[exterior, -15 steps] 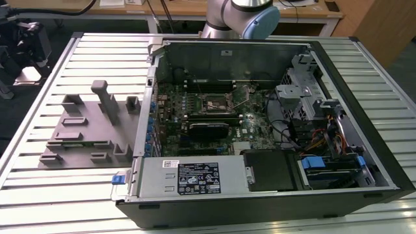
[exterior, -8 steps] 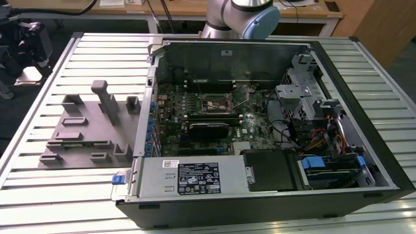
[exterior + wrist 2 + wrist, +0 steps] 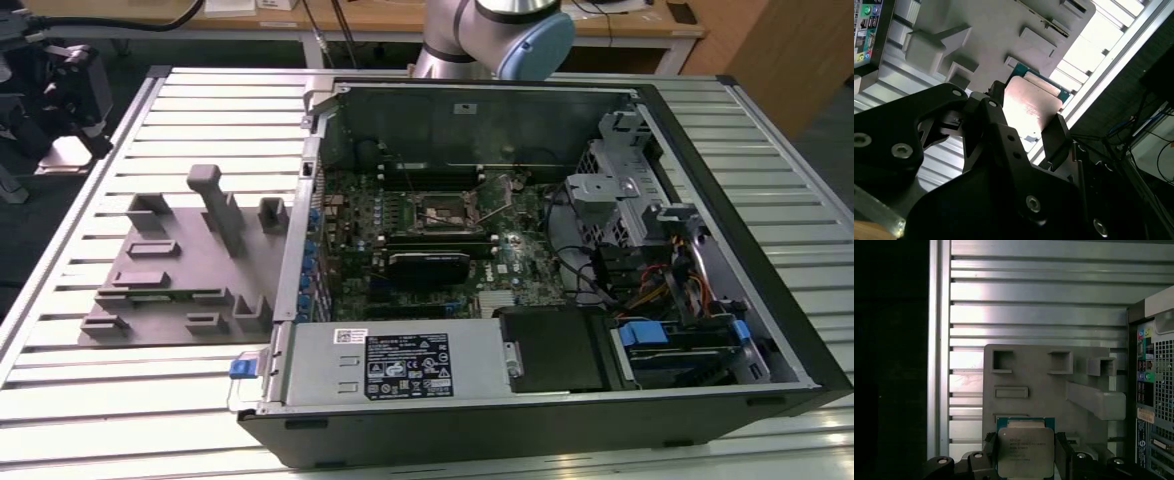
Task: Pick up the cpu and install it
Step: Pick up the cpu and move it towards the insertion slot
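Gripper (image 3: 1026, 452) is clamping the cpu (image 3: 1025, 442) flat between its two fingers, hanging well above the grey fixture block (image 3: 1044, 390). The socket (image 3: 441, 212) is sitting inside the computer case (image 3: 561, 432), on the exterior view's right of that block.

First wrist view: cpu (image 3: 1025, 452) cropped by frame edge, lid print too small to read. Second wrist view: my gripper (image 3: 1026, 112) covers part of it, glare washes the lid. Exterior view: my arm (image 3: 491, 35) cropped at 10 o'clock.
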Motion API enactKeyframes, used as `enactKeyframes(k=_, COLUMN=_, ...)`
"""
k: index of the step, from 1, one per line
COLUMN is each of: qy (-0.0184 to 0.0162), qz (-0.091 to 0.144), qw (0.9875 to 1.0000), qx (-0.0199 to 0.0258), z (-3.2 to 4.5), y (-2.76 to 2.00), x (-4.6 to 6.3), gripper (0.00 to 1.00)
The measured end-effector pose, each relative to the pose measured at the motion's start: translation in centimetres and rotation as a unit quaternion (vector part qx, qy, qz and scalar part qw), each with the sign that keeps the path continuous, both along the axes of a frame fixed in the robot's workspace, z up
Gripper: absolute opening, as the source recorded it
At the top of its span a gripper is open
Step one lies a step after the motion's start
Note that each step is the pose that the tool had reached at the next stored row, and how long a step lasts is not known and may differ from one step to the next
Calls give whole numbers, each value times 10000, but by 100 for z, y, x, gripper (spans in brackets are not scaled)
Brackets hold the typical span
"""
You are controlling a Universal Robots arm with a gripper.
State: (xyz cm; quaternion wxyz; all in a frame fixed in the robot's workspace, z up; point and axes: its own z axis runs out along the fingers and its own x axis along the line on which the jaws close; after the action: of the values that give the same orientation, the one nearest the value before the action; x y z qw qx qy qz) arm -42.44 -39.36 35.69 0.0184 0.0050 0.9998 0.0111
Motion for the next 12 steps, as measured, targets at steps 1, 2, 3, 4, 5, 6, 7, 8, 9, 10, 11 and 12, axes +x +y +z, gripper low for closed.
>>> enactKeyframes(k=1, qy=0, qz=0, qw=10000, qx=0, z=0, y=0, x=8, gripper=54)
enactKeyframes(k=2, qy=0, qz=0, qw=10000, qx=0, z=1, y=1, x=15, gripper=54)
enactKeyframes(k=3, qy=0, qz=0, qw=10000, qx=0, z=1, y=1, x=24, gripper=54)
enactKeyframes(k=4, qy=0, qz=0, qw=10000, qx=0, z=2, y=1, x=33, gripper=54)
enactKeyframes(k=5, qy=0, qz=0, qw=10000, qx=0, z=3, y=1, x=42, gripper=54)
enactKeyframes(k=6, qy=0, qz=0, qw=10000, qx=0, z=3, y=2, x=50, gripper=54)
enactKeyframes(k=7, qy=0, qz=0, qw=10000, qx=0, z=3, y=2, x=57, gripper=54)
enactKeyframes(k=8, qy=0, qz=-1, qw=10000, qx=0, z=3, y=2, x=64, gripper=54)
enactKeyframes(k=9, qy=1, qz=-1, qw=10000, qx=0, z=4, y=2, x=71, gripper=54)
enactKeyframes(k=10, qy=1, qz=0, qw=10000, qx=0, z=4, y=2, x=78, gripper=54)
enactKeyframes(k=11, qy=1, qz=0, qw=10000, qx=0, z=4, y=2, x=86, gripper=54)
enactKeyframes(k=12, qy=1, qz=0, qw=10000, qx=0, z=4, y=2, x=94, gripper=54)
